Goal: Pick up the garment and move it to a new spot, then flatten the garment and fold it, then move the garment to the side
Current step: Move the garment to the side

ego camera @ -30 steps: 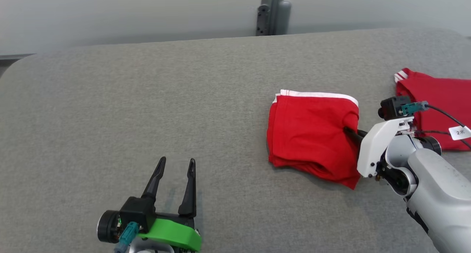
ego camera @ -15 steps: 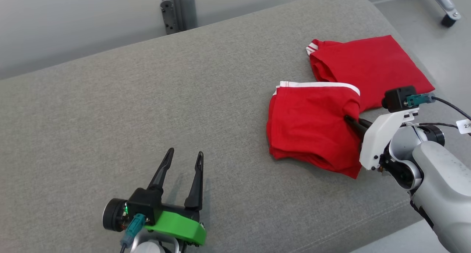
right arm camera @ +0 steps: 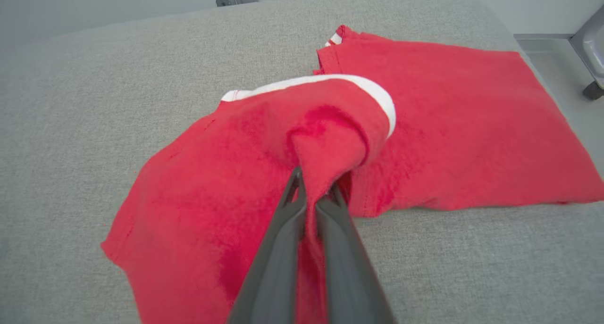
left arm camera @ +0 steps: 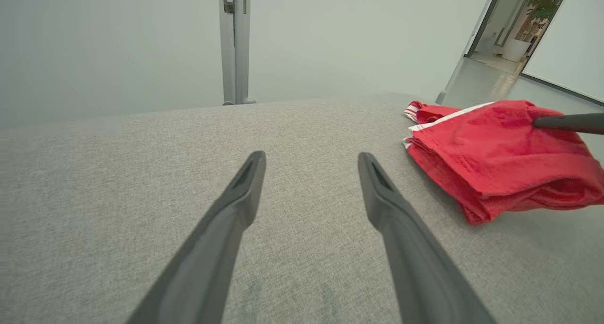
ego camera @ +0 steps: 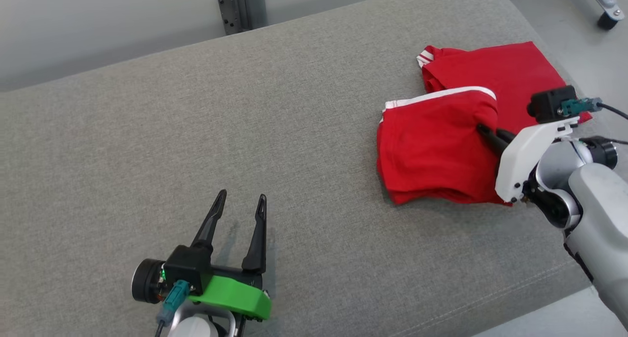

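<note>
Head view: my right claw [ego camera: 483, 130] clenches the folded red garment [ego camera: 431, 155], which overlaps the other red garment [ego camera: 505, 67], to shift it aside. Left wrist view: my left claw [left arm camera: 311, 156] is released and unneeded, well apart from that other garment. Right wrist view: the pinched fold tents.

We saw the left gripper [left arm camera: 311, 160] with fingers [left arm camera: 238, 206] wide apart above the grey surface [left arm camera: 118, 173]; at right lay the folded red garment [left arm camera: 490, 159], the right gripper [left arm camera: 539, 122] touching its top.

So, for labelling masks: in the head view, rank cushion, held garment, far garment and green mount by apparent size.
Largest first: cushion; held garment; far garment, partly covered, so those two are unsure; green mount.
</note>
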Robot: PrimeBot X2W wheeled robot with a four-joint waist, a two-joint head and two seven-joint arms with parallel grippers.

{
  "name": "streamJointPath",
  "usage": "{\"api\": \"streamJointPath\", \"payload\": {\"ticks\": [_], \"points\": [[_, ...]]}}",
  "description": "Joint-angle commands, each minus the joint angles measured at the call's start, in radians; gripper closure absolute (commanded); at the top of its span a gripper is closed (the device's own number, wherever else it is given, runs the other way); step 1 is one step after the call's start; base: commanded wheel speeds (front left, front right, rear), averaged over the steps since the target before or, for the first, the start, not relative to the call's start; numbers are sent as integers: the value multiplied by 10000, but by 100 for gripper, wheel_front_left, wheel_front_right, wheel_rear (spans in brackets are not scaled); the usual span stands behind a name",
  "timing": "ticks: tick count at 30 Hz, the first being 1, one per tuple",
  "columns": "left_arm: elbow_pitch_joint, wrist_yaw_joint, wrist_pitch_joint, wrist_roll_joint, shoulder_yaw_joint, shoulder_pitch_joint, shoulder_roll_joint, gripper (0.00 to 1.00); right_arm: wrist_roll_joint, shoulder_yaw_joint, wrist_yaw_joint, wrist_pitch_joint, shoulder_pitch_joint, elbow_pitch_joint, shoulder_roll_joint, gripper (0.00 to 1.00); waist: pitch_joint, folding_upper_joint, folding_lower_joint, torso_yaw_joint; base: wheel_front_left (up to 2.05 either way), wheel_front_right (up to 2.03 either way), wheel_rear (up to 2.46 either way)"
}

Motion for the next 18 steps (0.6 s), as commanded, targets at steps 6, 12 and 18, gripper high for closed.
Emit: {"api": "streamJointPath", "payload": {"ticks": [6,12,18], "points": [[-71,-1,-2,8,37,-50,49,0,-562,250,0,715,-1009,-547,-553,100,76,0,0,434,0,0,0],[-94,-52,-2,84,-12,-228,49,0,-603,703,0,1642,-1938,-602,-1329,100,301,0,0,732,0,0,0],[-91,-74,-2,170,-52,-359,66,0,-235,703,0,1887,-2601,-366,-1753,100,625,0,0,1050,0,0,0]]}}
